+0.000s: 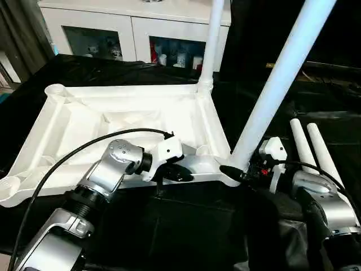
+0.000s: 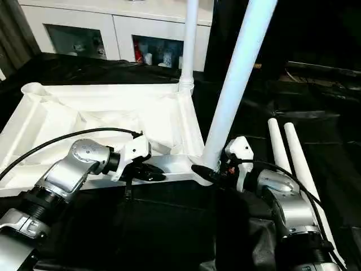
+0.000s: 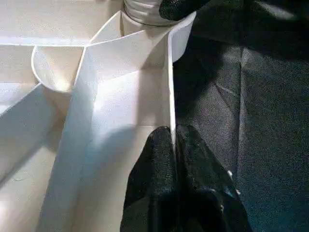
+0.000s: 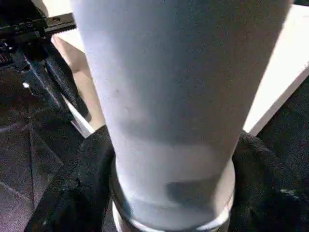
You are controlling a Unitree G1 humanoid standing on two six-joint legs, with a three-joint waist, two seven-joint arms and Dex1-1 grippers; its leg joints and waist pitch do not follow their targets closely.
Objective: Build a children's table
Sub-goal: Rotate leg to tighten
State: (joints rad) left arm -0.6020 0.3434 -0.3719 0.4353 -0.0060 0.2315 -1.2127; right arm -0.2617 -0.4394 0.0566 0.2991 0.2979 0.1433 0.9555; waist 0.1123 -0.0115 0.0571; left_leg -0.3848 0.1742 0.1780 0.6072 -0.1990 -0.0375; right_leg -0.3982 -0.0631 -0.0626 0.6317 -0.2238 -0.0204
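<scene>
Starting at your 9 o'clock, the upturned white table top (image 1: 84,121) lies ribbed side up on the black-draped table (image 1: 84,70), with one empty round corner socket (image 1: 55,89) at its far left corner and another (image 1: 10,188) at its near left corner, close to the black cloth's front edge. Your left gripper (image 3: 173,145) is pinched narrow on the top's near rim wall (image 3: 170,87), one black finger on each side of that thin edge, just left of the near right corner. At 12 o'clock one leg (image 1: 211,42) stands upright in the far right socket, in front of the white cabinet with glass doors (image 1: 135,28). At about 1 o'clock your right gripper (image 1: 237,172) is clamped around the base of a second leg (image 1: 282,79), which leans to the right in the near right corner socket. At 3 o'clock two loose legs (image 1: 313,149) lie side by side on the cloth, just beyond your right forearm, with bare black cloth behind them. I can read no writing or brand on anything.
</scene>
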